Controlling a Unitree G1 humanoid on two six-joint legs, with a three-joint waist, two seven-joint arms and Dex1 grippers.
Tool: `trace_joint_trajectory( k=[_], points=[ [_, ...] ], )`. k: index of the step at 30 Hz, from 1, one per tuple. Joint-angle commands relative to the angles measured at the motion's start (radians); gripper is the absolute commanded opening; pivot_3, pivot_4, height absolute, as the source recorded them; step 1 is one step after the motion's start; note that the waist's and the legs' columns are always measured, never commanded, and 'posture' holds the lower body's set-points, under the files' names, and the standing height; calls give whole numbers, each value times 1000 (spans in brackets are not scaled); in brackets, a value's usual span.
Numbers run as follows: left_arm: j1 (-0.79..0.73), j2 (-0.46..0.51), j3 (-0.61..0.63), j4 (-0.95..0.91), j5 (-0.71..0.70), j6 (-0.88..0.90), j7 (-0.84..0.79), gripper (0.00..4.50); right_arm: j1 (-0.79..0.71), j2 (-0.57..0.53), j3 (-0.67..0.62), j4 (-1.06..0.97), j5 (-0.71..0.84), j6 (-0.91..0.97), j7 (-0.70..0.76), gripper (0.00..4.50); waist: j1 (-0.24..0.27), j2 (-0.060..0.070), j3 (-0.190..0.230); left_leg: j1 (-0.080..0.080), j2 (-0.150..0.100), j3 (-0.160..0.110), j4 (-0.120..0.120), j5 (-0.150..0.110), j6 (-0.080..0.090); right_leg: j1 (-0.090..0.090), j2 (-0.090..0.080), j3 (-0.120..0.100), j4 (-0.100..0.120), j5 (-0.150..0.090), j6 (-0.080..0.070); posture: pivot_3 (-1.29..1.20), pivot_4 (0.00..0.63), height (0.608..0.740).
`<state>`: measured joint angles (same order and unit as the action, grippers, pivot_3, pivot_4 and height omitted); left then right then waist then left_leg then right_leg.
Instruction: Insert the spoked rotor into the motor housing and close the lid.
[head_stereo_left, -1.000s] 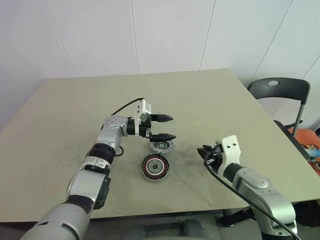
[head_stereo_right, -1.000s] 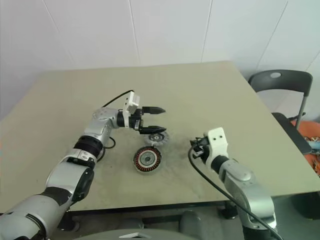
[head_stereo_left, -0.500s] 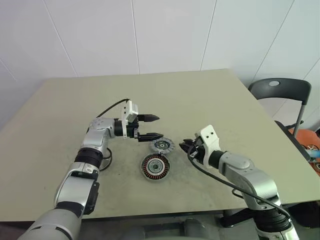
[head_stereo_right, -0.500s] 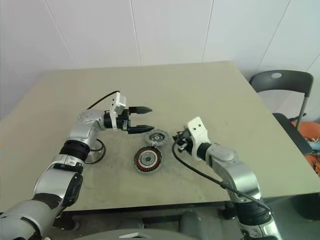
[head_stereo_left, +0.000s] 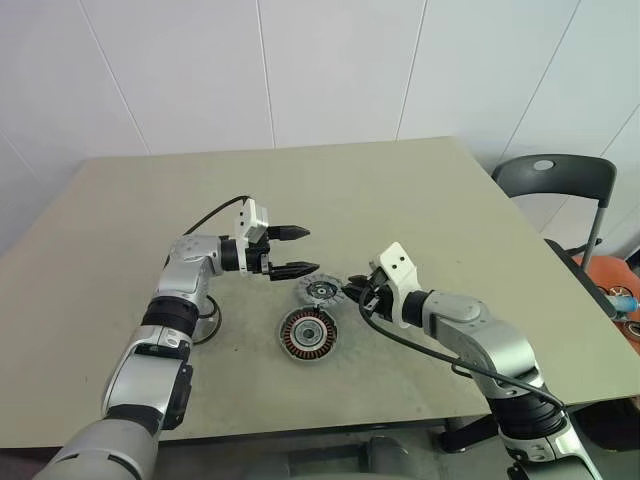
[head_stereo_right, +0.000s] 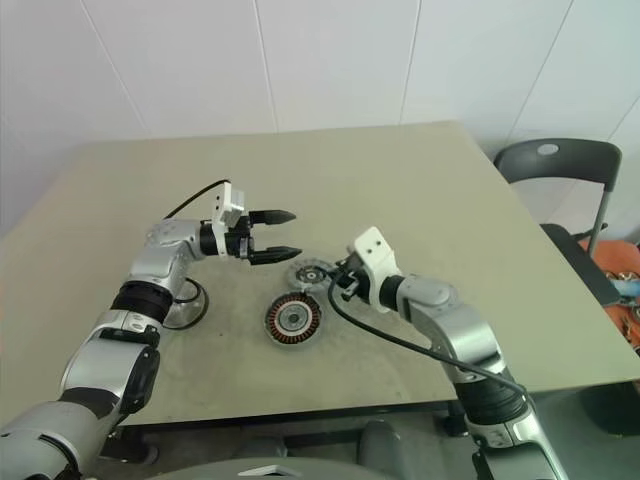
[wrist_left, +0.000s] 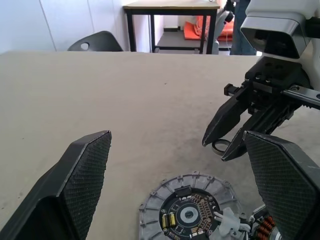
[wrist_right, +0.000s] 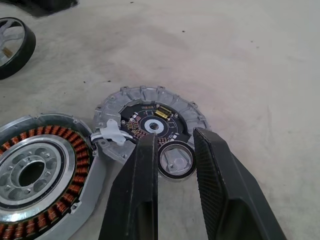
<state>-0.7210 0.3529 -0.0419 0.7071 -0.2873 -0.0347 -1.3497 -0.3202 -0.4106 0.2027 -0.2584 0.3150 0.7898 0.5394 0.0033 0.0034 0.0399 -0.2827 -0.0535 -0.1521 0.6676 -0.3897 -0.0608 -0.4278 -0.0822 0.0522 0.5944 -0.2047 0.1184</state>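
Motor housing, copper windings showing, lies on my worktop (head_stereo_left: 420, 200) touching the notched grey lid (wrist_right: 150, 122). My right pincer (wrist_right: 174, 150) grasps a small dark ring (wrist_right: 176, 161) beside the lid. My left pincer (head_stereo_left: 297, 251) hovers released above.

No legible text, label, brand, number or sign is recorded in any view. A printed circuit face is carried by the lid (wrist_right: 150, 121), with small components around a dark centre, but no lettering on it can be made out. The motor housing (wrist_right: 37, 172) with its copper windings is unmarked as far as can be seen. The table (head_stereo_left: 400, 200) surface, the wall panels (head_stereo_left: 330, 70) and the chair (head_stereo_left: 555, 185) bear no readable markings.
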Motion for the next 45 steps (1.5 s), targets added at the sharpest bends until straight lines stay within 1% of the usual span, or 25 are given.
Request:
trace_joint_trajectory(
  k=[1,6,10,13,20,24,35,45],
  points=[
    [47,16,33,-114,-29,12,26,4500,-45,8,0,16,4,-36,37,676,-1,0,0,0,0,0,0,0,0,0,0,0,0,0,0,0,0,740],
    [122,41,51,-209,-39,47,67,4500,-62,-7,22,18,34,-17,117,676,-1,0,0,-1,0,0,0,0,0,-1,0,0,1,0,0,0,0,740],
    [158,50,58,-259,-43,65,90,4500,-75,-12,84,-14,64,8,210,676,-1,0,0,-1,0,0,0,0,0,-1,0,0,1,0,0,0,0,740],
    [176,65,69,-288,-48,76,110,4500,-95,-13,153,-10,46,5,254,676,-1,-1,0,-1,0,0,0,0,0,-1,0,0,1,0,0,0,0,740],
    [223,96,78,-358,-64,109,136,4500,-116,-22,232,11,-1,-20,291,676,-10,-2,-1,-1,0,0,0,0,0,-1,0,0,1,0,0,0,0,740],
    [241,105,80,-396,-73,132,152,4500,-119,-20,252,24,-24,-35,295,676,-15,-2,-2,-1,0,0,0,0,0,-2,0,0,1,0,0,0,0,740],
    [256,101,66,-521,-94,220,220,4500,-136,25,247,70,-49,-60,285,676,-16,-3,-2,-1,0,0,0,0,0,-2,0,0,1,0,-1,0,0,740],
    [248,108,65,-572,-105,268,256,4500,-128,24,257,65,-57,-60,308,676,-16,-3,-2,-1,0,0,0,0,-1,-2,0,0,1,0,-1,0,0,740]
  ],
)
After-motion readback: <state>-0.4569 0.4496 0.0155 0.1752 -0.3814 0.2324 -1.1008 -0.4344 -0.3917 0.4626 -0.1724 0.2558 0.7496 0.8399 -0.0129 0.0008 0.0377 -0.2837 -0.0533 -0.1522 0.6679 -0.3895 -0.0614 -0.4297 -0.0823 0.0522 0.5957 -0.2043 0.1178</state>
